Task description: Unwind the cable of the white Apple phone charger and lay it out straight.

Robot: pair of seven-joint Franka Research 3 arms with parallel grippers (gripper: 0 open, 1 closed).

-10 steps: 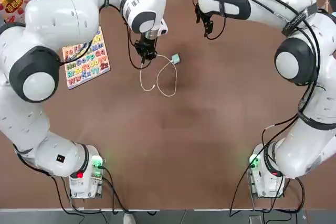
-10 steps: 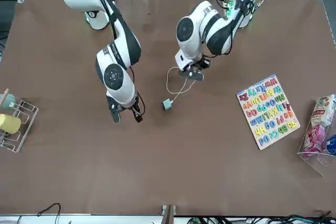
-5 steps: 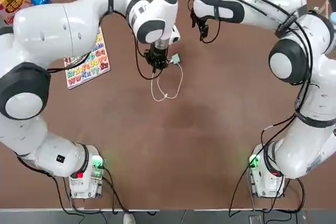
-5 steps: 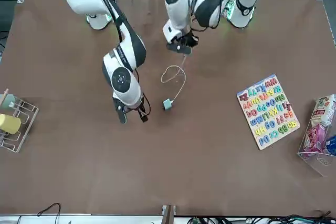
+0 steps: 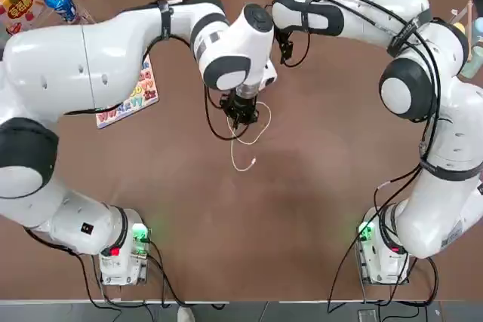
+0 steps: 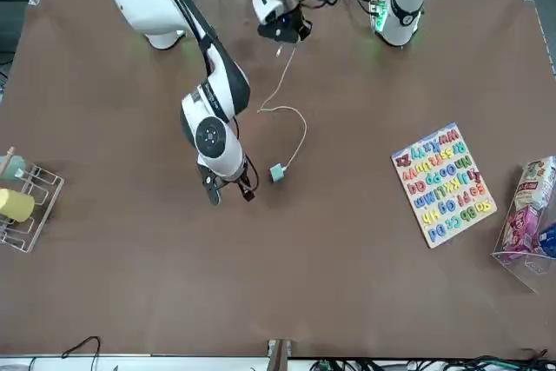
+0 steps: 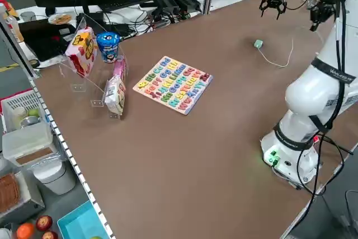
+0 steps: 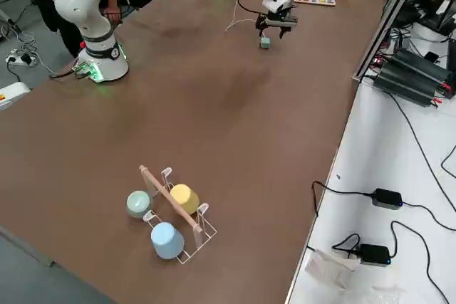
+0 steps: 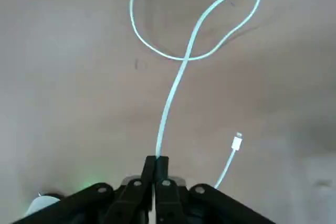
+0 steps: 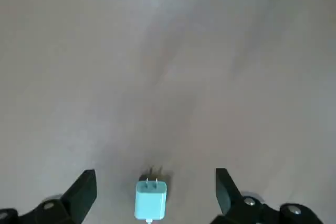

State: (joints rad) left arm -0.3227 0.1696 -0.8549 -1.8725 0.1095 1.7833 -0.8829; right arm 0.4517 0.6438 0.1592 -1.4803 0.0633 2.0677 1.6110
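One bend is left | black two-finger left gripper is pinching thin white cord at six o'clock | black right gripper is waiting wide open near small pale-blue cube plug

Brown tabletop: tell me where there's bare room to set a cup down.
Bare: between the multicoloured letter board and the white wire rack, nearer the front camera. Crowded: around the thin white cable, under both arms.
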